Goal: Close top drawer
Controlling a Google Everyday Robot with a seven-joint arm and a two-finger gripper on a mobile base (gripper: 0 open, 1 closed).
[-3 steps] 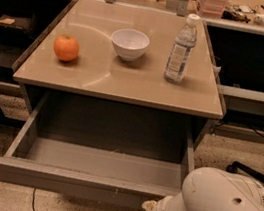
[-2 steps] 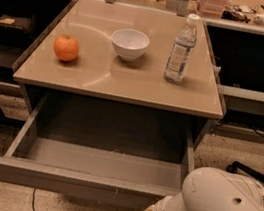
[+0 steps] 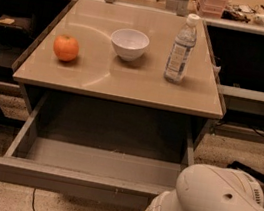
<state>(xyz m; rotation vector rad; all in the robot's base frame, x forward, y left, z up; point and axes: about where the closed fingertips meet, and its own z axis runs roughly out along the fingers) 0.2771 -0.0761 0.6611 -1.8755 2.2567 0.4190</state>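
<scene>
Well, the top drawer [image 3: 72, 182] stood open, front facing me.
It ran left-right; claw hid under the arm [image 3: 220, 209], state I couldn't tell.

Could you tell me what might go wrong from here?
The gripper is out of view, past the arm by the right end of the top drawer; an off-centre push might skew it. A hard slam could tip the upright water bottle or roll the orange.
</scene>
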